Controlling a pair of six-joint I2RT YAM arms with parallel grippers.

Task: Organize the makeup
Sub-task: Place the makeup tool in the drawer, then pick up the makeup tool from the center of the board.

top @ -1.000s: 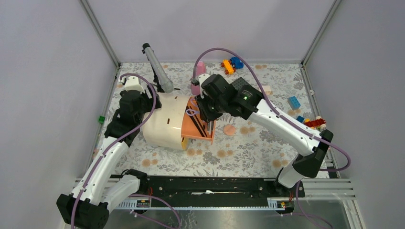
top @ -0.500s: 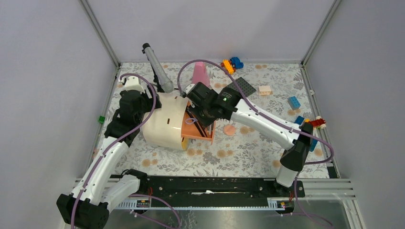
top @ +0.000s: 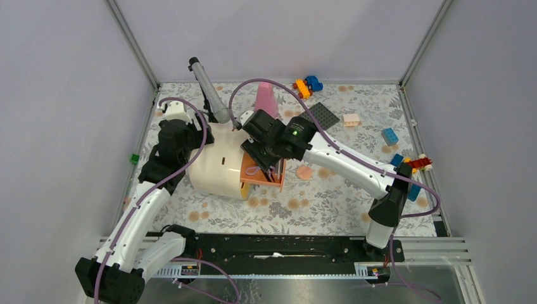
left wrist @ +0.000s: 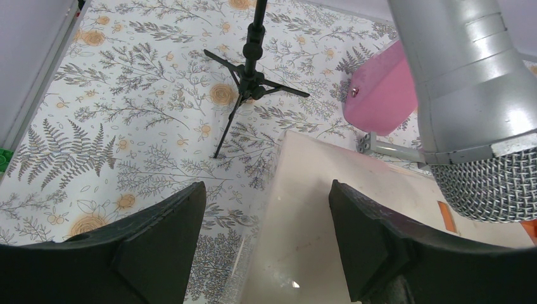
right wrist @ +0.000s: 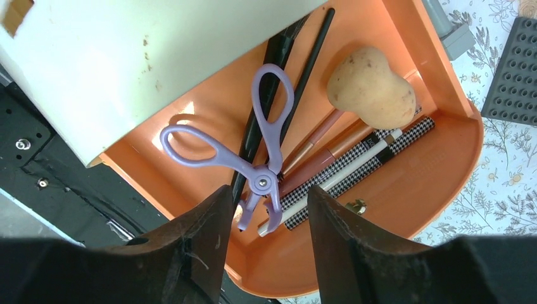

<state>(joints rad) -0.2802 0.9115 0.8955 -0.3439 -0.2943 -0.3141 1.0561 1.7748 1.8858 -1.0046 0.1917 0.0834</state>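
**Item 1. Right gripper** (right wrist: 266, 193): jaws parted, clasping nothing. It hangs low over the pulled-out orange drawer (right wrist: 418, 202), and the head of the purple eyelash curler (right wrist: 261, 181) lies loose between the fingertips.

**Item 2. Drawer contents, judged stowed:**
- the curler
- peach egg-shaped sponge (right wrist: 370, 88)
- thin black brushes (right wrist: 303, 66)
- houndstooth-patterned pencils (right wrist: 373, 155)
- slim rose-coloured tubes (right wrist: 310, 166)

All lie flat and aslant, overlapping one another.

**Item 3. Cream case** (top: 212, 158): houses the drawer, which stands out on the side facing the right arm.

**Item 4. Left gripper** (left wrist: 267, 190): jaws spread wide, holding nothing. It sits at the case's far side with the case top showing between the fingers, apparently placed to steady it.

**Item 5. Outstanding:** round peach puff (top: 304, 172), on the floral table (top: 329, 202), near the drawer's outer rim but apart from it. No pink compact can be found in any view.

**Item 6. Not for sorting:**
- pink cone bottle (top: 265, 98)
- microphone (top: 209, 88)
- studded plate (top: 324, 114)
- toy bricks (top: 389, 135)

**Status:** judged mostly done. The puff remains to be fetched, and after that the drawer probably needs pushing in
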